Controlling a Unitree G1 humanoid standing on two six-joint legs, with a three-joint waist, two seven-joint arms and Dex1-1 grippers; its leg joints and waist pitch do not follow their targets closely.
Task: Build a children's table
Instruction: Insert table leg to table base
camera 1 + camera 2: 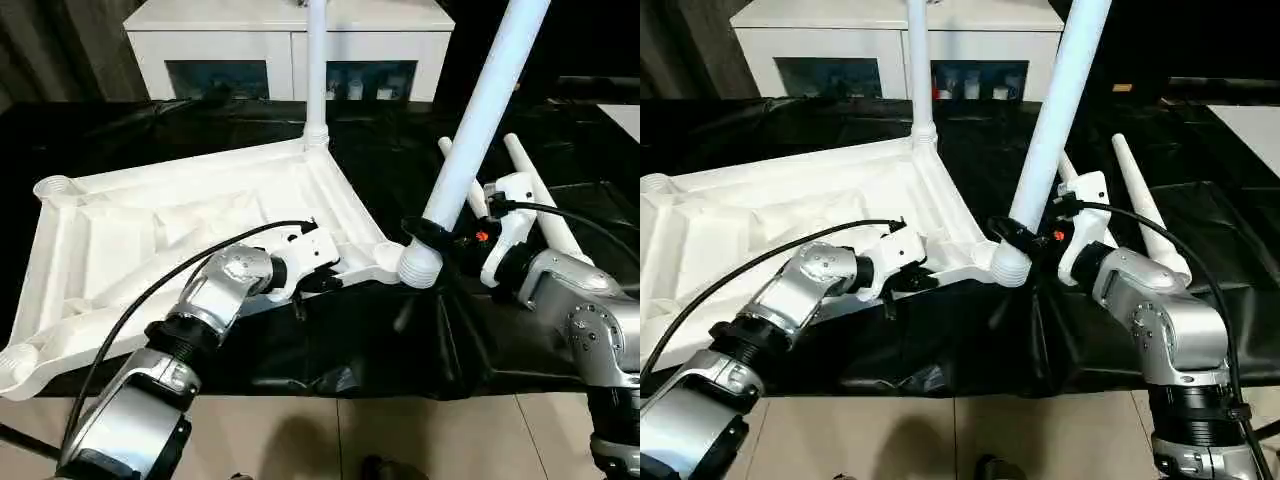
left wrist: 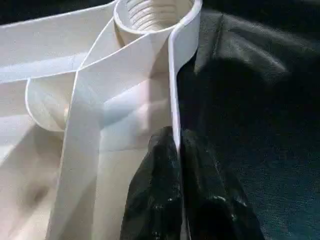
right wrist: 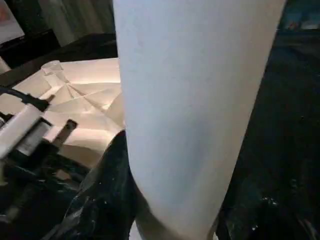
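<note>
Left wrist view: fingers (image 2: 150,200) pinching tabletop (image 2: 75,60) rim.

The white tabletop (image 1: 170,230) lies upside down on black sheeting (image 1: 400,350), ribs up, one leg (image 1: 316,70) standing upright in its far corner socket. The left gripper (image 1: 322,283) meets the near rim. The right gripper (image 1: 425,235) clasps a second, tilted leg (image 1: 478,130) at the near right corner. Two more legs (image 1: 540,200) lie beside it, a white cabinet (image 1: 290,40) behind.
</note>
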